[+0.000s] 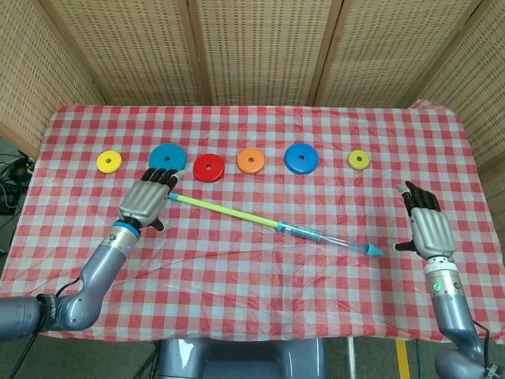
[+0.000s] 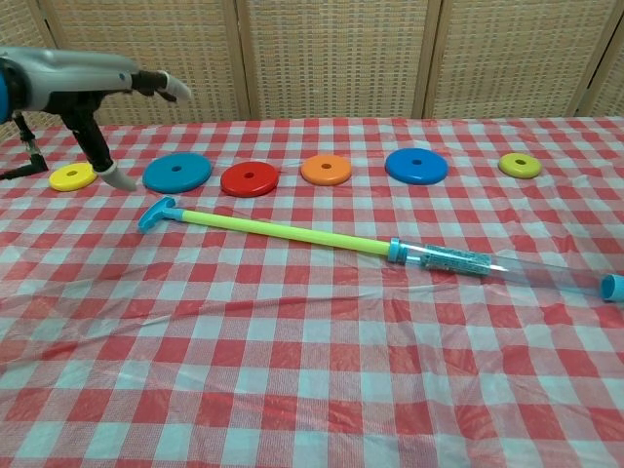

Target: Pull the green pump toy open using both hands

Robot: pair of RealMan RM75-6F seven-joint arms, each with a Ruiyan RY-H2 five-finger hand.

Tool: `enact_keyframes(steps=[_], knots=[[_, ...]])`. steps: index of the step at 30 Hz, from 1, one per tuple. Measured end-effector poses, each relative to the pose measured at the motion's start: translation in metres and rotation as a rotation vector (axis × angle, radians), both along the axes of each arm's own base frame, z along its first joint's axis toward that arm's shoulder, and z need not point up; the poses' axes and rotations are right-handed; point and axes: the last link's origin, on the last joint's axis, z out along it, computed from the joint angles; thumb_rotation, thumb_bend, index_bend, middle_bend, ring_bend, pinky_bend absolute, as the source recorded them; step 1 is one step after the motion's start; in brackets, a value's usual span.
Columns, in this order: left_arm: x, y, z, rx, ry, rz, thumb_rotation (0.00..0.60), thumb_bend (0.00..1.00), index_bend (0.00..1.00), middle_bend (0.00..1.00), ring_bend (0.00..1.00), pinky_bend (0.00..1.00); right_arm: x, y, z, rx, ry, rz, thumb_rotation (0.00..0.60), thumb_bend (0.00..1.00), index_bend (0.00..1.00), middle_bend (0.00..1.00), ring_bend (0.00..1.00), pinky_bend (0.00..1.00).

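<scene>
The checked surface (image 1: pixel 260 268) is backed by wicker screens. The green pump toy (image 1: pixel 268 223) lies extended, diagonal, ungrasped. Its tip is near the right hand (image 1: pixel 428 229), its handle just beside the left hand (image 1: pixel 144 199). Both hands' fingers are spread, holding nothing. Beyond the toy, coloured discs (image 1: pixel 251 161) are lined up.

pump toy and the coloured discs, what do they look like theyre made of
Pump toy: likely plastic, with a matte yellow-green rod, a see-through barrel and teal ends. Discs, such as the red one: probably painted wood or plastic, uncertain; flat, even colour, soft sheen.
</scene>
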Motion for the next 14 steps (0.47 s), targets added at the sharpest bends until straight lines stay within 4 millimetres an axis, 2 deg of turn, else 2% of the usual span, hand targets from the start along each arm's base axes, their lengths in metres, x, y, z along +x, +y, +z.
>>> enact_keyframes(steps=[2, 6, 10, 12, 14], knots=[[-0.008, -0.012, 0.006, 0.067, -0.003, -0.075, 0.6, 0.13, 0.0, 0.0, 0.0, 0.0, -0.004, 0.011, -0.001, -0.011, 0.022, 0.045, 0.6, 0.18, 0.0, 0.0, 0.0, 0.0], [-0.042, -0.056, 0.021, 0.234, -0.034, -0.165, 0.6, 0.13, 0.0, 0.0, 0.0, 0.0, -0.019, 0.038, -0.004, -0.035, 0.067, 0.102, 0.6, 0.17, 0.0, 0.0, 0.0, 0.0], [-0.086, -0.109, 0.03, 0.327, -0.051, -0.141, 0.6, 0.13, 0.0, 0.0, 0.0, 0.0, -0.037, 0.065, -0.007, -0.05, 0.085, 0.125, 0.6, 0.16, 0.0, 0.0, 0.0, 0.0], [-0.108, -0.134, 0.032, 0.34, -0.054, -0.111, 0.6, 0.13, 0.0, 0.0, 0.0, 0.0, -0.042, 0.072, -0.01, -0.051, 0.085, 0.132, 0.6, 0.16, 0.0, 0.0, 0.0, 0.0], [-0.123, -0.151, 0.033, 0.342, -0.061, -0.089, 0.6, 0.13, 0.0, 0.0, 0.0, 0.0, -0.047, 0.079, -0.014, -0.044, 0.079, 0.134, 0.6, 0.16, 0.0, 0.0, 0.0, 0.0]])
